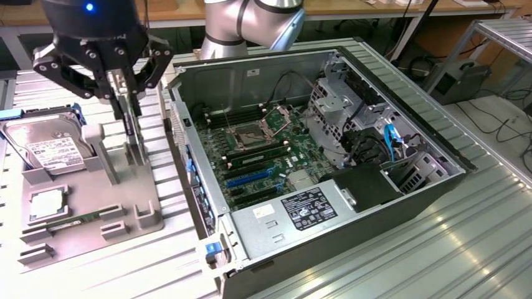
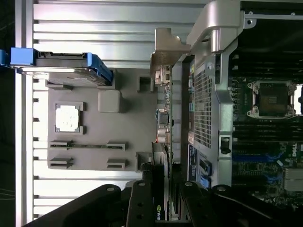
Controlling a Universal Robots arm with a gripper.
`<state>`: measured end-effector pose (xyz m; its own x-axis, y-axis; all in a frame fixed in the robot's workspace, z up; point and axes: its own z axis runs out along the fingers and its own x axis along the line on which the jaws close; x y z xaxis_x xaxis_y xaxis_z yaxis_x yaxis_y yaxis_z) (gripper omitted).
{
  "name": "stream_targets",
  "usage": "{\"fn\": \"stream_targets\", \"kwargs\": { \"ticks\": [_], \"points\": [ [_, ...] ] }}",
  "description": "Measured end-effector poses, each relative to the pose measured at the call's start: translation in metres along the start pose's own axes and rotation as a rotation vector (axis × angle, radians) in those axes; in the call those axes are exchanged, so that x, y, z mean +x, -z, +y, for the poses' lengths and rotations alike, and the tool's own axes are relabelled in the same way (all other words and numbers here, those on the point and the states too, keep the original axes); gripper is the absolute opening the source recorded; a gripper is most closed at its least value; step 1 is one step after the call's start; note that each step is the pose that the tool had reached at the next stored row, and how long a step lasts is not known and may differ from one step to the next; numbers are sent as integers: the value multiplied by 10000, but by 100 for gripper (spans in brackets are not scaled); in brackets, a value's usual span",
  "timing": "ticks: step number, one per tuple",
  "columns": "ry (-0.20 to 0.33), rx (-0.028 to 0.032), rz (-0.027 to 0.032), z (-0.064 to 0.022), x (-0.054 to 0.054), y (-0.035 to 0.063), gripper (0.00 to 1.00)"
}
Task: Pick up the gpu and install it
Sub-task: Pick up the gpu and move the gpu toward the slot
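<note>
End effector is clamped on the top edge of the gpu. The card hangs upright, lifted out of the gray fixture, on the side nearest the pc case. Pretty tight there, just a narrow gap to the case wall. The hard drive sits well apart on the other side. The case is open on top, and there's bare bench beyond it.
</note>
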<state>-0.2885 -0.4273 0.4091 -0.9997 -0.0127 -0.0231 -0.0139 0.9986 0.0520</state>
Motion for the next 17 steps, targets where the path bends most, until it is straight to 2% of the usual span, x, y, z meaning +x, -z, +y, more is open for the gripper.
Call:
{"fn": "stream_targets", "kwargs": {
  "ticks": [3, 4, 7, 11, 17],
  "points": [
    [0, -2, 9, -62, -116, 146, 26],
    [1, -5, 13, -91, -185, 212, 26],
    [0, -12, 21, -147, -360, 285, 26],
    [-1, -22, 33, -204, -588, 318, 26],
    [-2, -41, 36, -233, -900, 311, 26]
  ]
}}
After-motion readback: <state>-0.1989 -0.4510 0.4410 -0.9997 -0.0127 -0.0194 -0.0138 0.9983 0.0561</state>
